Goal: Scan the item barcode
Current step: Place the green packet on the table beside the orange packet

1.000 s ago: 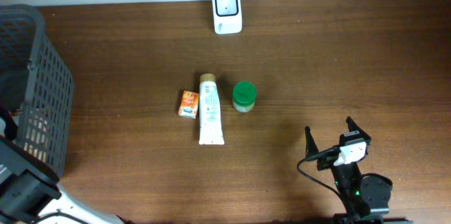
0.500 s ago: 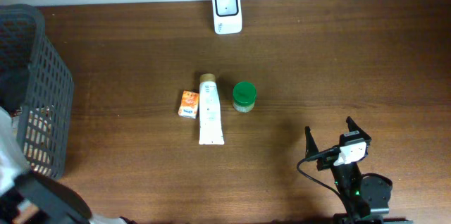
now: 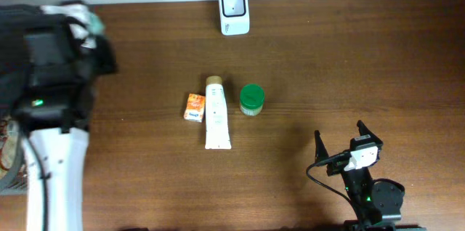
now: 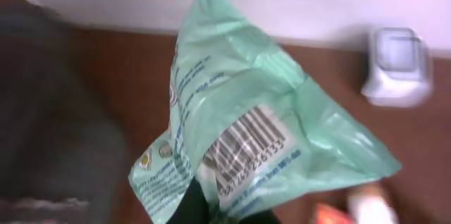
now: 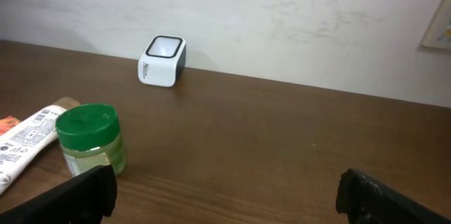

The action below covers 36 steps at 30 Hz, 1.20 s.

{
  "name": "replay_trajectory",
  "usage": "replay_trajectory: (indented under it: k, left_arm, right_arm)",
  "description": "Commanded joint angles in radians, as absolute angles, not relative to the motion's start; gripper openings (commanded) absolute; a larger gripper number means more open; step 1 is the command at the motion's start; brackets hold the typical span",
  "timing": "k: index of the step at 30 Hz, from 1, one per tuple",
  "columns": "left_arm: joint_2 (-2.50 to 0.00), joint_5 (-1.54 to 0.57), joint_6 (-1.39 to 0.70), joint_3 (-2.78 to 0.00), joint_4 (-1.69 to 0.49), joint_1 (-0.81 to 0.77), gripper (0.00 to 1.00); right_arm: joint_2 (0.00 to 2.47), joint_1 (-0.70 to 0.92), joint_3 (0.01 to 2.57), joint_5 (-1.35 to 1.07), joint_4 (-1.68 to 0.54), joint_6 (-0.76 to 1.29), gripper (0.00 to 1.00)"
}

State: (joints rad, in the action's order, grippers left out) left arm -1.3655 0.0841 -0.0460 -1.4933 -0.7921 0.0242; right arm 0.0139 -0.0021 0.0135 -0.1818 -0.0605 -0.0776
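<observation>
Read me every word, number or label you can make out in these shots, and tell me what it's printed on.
Nothing reads clearly enough to quote.
green packet: barcode with digits beneath and blue print, all motion-blurred.
white tube: small dark print, too small to read.
orange sachet: markings too small to read.
green-lidded jar and scanner: no text visible.

- The left arm point(image 3: 51, 78) stands raised at the far left, blurred; its left hand point(image 4: 204, 206) is clamped on a green packet point(image 4: 239, 132).
- The right hand point(image 3: 339, 135) sits low at the near right, fingers point(image 5: 77, 192) spread wide.
</observation>
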Motion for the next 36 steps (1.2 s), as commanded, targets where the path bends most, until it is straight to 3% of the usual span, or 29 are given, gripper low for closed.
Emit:
replay_trajectory:
  k: [1, 7, 15, 18, 21, 23, 31, 36]
  left_arm:
    - [-1.463, 0.041, -0.205, -1.432, -0.875, -0.108, 0.0]
    - [-1.67, 0.04, -0.562, -1.338, -0.887, -0.176, 0.0]
    - [-1.864, -0.036, -0.606, -1.333, -0.876, -0.177, 0.0]
    - [-1.862, -0.045, -0.606, -1.334, -0.867, -0.177, 0.17]
    - [-1.862, -0.05, -0.606, -1.348, -0.864, -0.176, 0.63]
    - [-1.862, -0.051, -0.587, -1.382, -0.865, -0.176, 0.75]
    - [-1.759, -0.04, -0.389, -1.703, -0.957, -0.122, 0.76]
    - [-1.642, 0.136, -0.364, -1.887, -1.035, 0.024, 0.75]
  right_arm:
    - [0.006, 0.0, 0.006, -0.179, -0.064, -0.071, 0.99]
    - [0.006, 0.0, 0.006, -0.179, -0.064, -0.071, 0.98]
    - [0.006, 0.0, 0.006, -0.179, -0.064, -0.071, 0.98]
    - [0.006, 0.0, 0.006, -0.179, -0.064, -0.071, 0.98]
    - [0.006, 0.0, 0.006, -0.179, -0.064, -0.071, 0.98]
    - [0.006, 0.0, 0.006, -0.179, -0.064, -0.071, 0.98]
    - [0.006, 0.0, 0.006, -0.179, -0.064, -0.071, 0.98]
    - [0.006, 0.0, 0.006, -0.179, -0.064, -0.071, 0.98]
